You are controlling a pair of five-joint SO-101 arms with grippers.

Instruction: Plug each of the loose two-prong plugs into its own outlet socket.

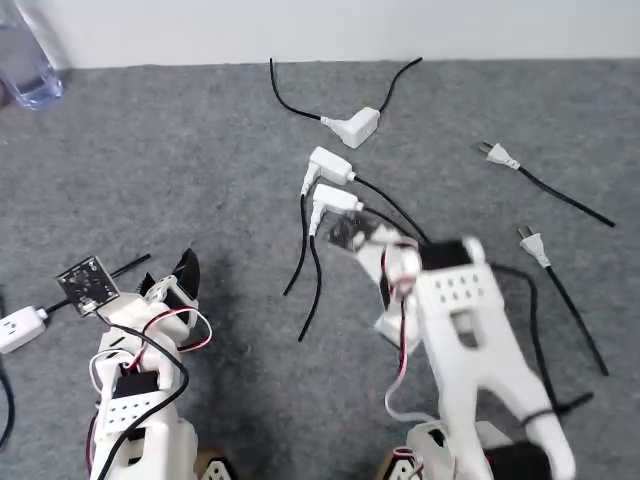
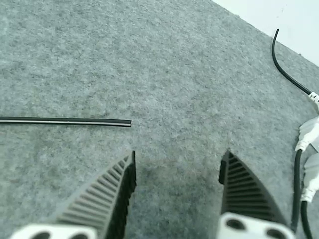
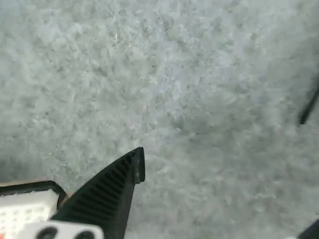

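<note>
Three white outlet sockets on black cords lie mid-table: one at the back (image 1: 356,126), one in the middle (image 1: 330,165) and one nearest (image 1: 335,200). Two loose two-prong plugs rest to the right, one farther back (image 1: 497,153) and one closer (image 1: 530,243). My right gripper (image 1: 350,236) hovers in front and to the right of the nearest socket, well left of the plugs. In its wrist view the right gripper (image 3: 224,194) is open over bare carpet. My left gripper (image 1: 180,275) sits at the front left, open (image 2: 177,159) with nothing between its fingers (image 2: 117,196). Sockets (image 2: 310,137) show at that view's edge.
A fourth white socket (image 1: 20,326) lies at the far left edge. A clear plastic bottle (image 1: 25,62) stands at the back left corner. A thin black cable (image 2: 65,121) lies on the grey carpet ahead of the left gripper. A black cable end (image 3: 309,107) lies near the right gripper.
</note>
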